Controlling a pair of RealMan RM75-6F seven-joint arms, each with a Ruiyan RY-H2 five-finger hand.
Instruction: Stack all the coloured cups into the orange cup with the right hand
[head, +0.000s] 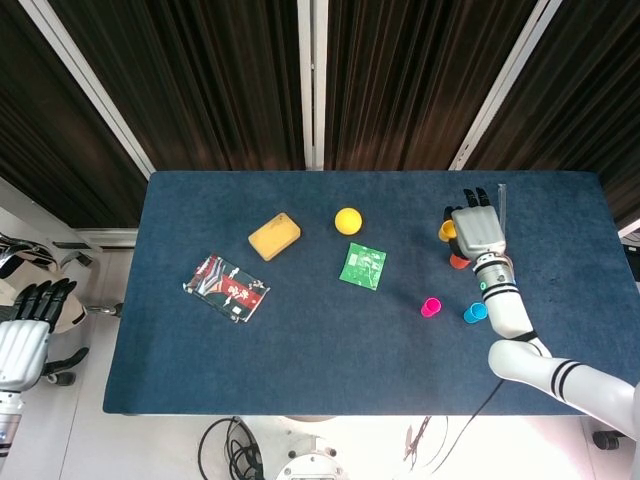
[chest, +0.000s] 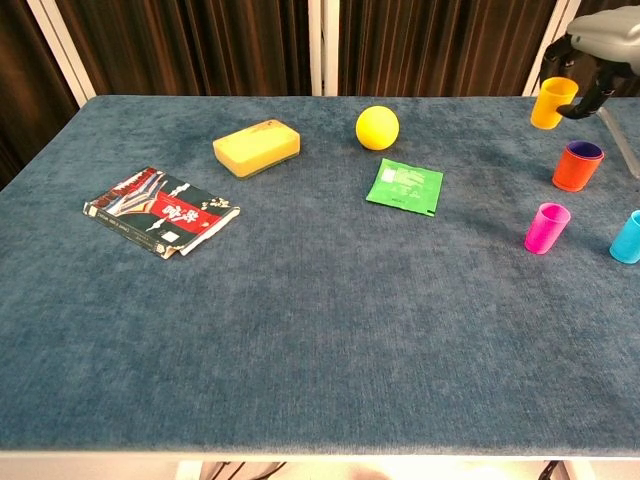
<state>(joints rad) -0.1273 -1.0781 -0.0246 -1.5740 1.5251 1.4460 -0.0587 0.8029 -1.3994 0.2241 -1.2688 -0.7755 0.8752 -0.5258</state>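
My right hand grips a yellow cup and holds it in the air, well above the table. In the chest view that hand shows at the top right corner, with the yellow cup hanging above and slightly left of the orange cup. The orange cup stands upright with a purple cup nested inside. A pink cup and a blue cup stand upright nearer the front. My left hand hangs off the table at the far left, holding nothing.
A yellow sponge, a yellow ball, a green packet and a red-and-black snack packet lie to the left of the cups. A clear rod lies at the far right, beside the right hand.
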